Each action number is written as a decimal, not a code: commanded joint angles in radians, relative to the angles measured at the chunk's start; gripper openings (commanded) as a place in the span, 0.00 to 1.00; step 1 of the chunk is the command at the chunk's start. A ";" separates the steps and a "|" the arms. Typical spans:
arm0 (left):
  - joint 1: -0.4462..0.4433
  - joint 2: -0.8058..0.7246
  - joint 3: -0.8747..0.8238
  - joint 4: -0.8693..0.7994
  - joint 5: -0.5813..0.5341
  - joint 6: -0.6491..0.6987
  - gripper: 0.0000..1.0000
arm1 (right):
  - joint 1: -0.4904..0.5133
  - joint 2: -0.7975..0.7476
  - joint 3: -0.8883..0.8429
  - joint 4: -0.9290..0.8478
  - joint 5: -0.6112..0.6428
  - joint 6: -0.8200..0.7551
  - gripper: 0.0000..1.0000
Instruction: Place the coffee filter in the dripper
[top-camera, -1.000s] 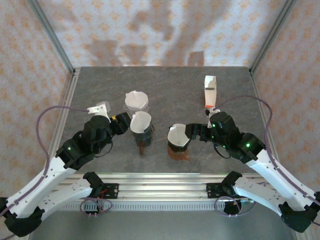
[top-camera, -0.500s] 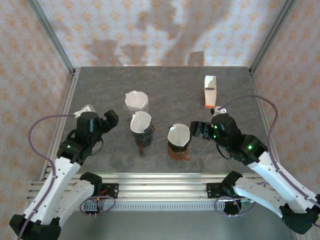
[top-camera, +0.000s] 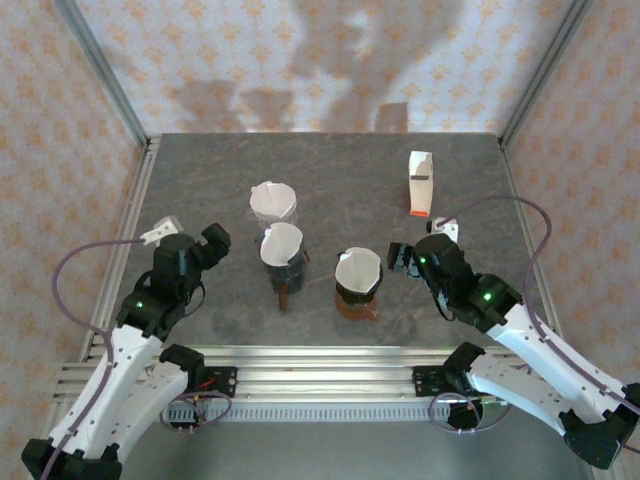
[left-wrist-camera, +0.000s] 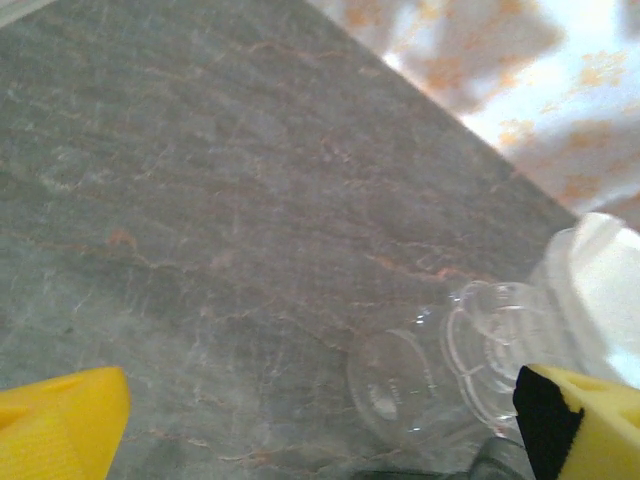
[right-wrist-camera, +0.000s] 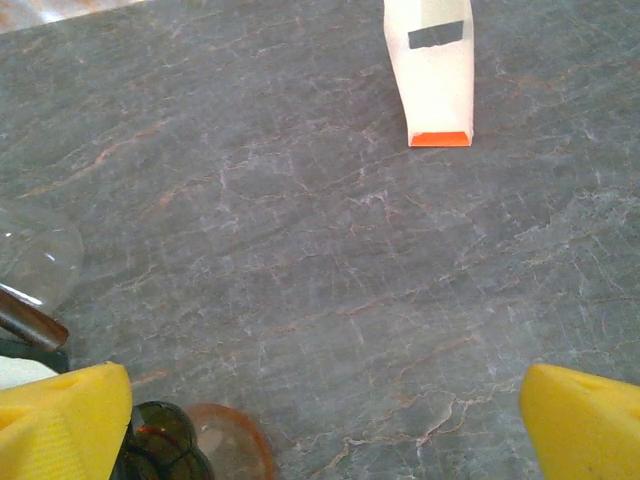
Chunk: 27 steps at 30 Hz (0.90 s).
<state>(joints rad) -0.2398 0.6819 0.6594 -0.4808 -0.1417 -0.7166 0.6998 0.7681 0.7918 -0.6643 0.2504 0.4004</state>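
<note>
Three drippers stand near the middle of the tabletop (top-camera: 330, 160), and each has a white paper filter seated in it. The clear dripper (top-camera: 272, 203) is the farthest back. The dark dripper (top-camera: 285, 276) stands just beside it at 6 o'clock, and its filter (top-camera: 281, 244) rises above the rim. The amber dripper (top-camera: 355, 298) stands near the dark one at about 4 o'clock, apart from it, with its own filter open at the top. A white carton (top-camera: 421, 182) with an orange end stands upright, well apart from the amber dripper at about 1 o'clock.

The left jaws sit at 9 o'clock of the dark dripper, near it but not touching, spread wide and gripping nothing. In the left wrist view the yellow pads (left-wrist-camera: 58, 422) sit at the two lower corners with bare stone-grey surface between them, and the clear dripper's base is close to the right-hand pad.

The right jaws sit at 3 o'clock of the amber dripper, just beside it, also spread wide and empty. Seen from the right wrist, the carton lies ahead at 12 o'clock.
</note>
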 joint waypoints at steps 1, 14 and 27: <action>0.051 0.077 -0.021 0.057 0.065 -0.020 0.92 | 0.003 -0.030 -0.013 0.001 0.040 0.024 0.99; 0.170 0.496 -0.219 0.777 0.343 -0.297 0.26 | 0.001 -0.057 -0.006 0.010 -0.053 0.015 0.99; 0.151 0.891 -0.160 1.217 0.451 -0.394 0.00 | 0.000 -0.057 0.021 -0.004 -0.059 0.007 0.99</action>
<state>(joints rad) -0.0784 1.5421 0.4652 0.5785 0.2714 -1.0821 0.6998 0.7238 0.7834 -0.6647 0.1829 0.4076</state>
